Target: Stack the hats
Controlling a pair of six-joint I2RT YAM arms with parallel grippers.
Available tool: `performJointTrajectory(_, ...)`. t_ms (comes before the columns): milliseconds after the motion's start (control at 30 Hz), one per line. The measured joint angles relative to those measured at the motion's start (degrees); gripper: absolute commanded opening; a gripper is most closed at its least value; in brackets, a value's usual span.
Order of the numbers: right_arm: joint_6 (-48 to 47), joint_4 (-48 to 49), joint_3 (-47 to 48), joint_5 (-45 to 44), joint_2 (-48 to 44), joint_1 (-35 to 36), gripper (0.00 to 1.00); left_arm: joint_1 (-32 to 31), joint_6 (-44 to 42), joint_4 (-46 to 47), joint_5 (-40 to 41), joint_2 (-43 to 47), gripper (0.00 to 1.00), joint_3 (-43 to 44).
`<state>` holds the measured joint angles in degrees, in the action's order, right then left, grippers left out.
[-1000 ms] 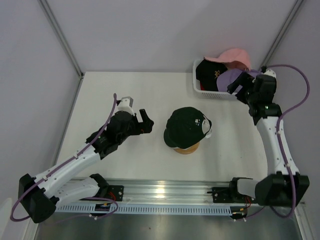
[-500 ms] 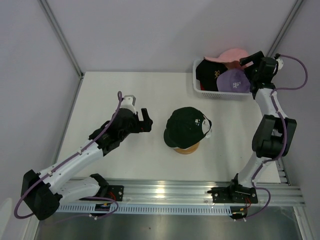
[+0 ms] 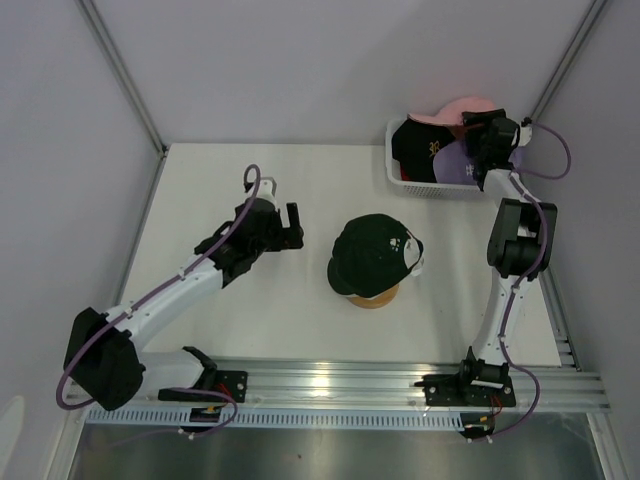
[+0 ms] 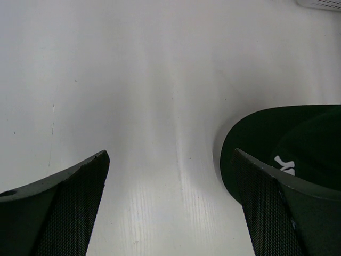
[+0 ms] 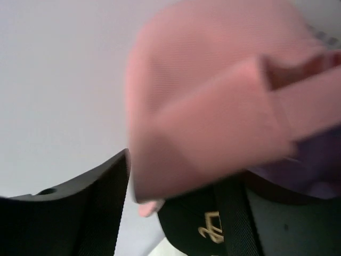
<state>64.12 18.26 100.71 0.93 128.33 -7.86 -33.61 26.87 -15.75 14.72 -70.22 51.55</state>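
Right gripper (image 3: pixel 487 135), spread open and empty, hovers over the far-right basket (image 3: pixel 391 160), pink hat (image 3: pixel 462 108) just ahead; left gripper (image 3: pixel 290 225), also released, is well apart.

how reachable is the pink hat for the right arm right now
Probably yes: the right claw hangs open over the basket, and the pink hat sits topmost right ahead of it, with nothing covering it.

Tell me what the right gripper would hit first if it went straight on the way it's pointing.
Most likely the pink hat. It fills the wrist view directly ahead of the open right gripper. That picture is blurred, so how close it is can't be judged.
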Motion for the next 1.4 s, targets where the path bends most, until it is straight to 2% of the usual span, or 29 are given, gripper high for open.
performJointTrajectory(33, 0.1, 0.5, 0.8, -0.8, 0.3, 0.4, 0.47, 0.2, -0.2, -0.2, 0.0, -1.2, 0.99, 0.9)
performJointTrajectory(100, 0.1, 1.3, 2.9, -2.1, 1.2, 1.0, 0.31, 0.5, -0.6, -0.4, -0.2, -3.4, 1.0, 2.8)
performJointTrajectory(133, 0.2, 1.4, 4.1, -2.7, 1.7, 1.2, 0.19, 0.7, -0.8, -0.5, -0.2, -4.5, 0.99, 3.7)
performJointTrajectory(233, -0.3, 1.6, 6.6, -3.7, 3.0, 1.3, 0.0, 0.9, -1.5, -0.5, -1.0, -7.0, 1.0, 5.9)
performJointTrajectory(533, -1.3, 4.1, 3.9, -0.4, 1.5, 1.4, 0.0, 1.9, -1.9, -2.1, -4.6, -11.5, 0.99, 10.3)
performJointTrajectory(767, -5.1, 8.6, -13.3, 5.3, -15.0, 3.0, 0.0, 3.9, -1.9, -3.0, -6.0, -11.4, 1.0, 11.4)
performJointTrajectory(867, -8.1, 10.8, -17.3, 8.5, -23.6, 5.0, 0.0, 4.0, -1.8, -2.6, -6.4, -8.9, 1.0, 9.4)
performJointTrajectory(1033, -16.2, 11.4, -17.8, 9.2, -33.5, 10.5, 0.0, 4.0, -1.4, -1.6, -6.7, -1.6, 1.0, 5.1)
performJointTrajectory(1233, -18.8, 10.7, -16.5, 11.2, -35.1, 11.3, 0.0, 4.0, -0.4, -0.1, -6.8, 5.6, 1.0, -0.7)
performJointTrajectory(1400, -19.5, 9.6, -19.0, 12.7, -36.1, 12.3, 0.0, 4.0, 0.5, 0.0, -5.8, 8.1, 1.0, -2.3)
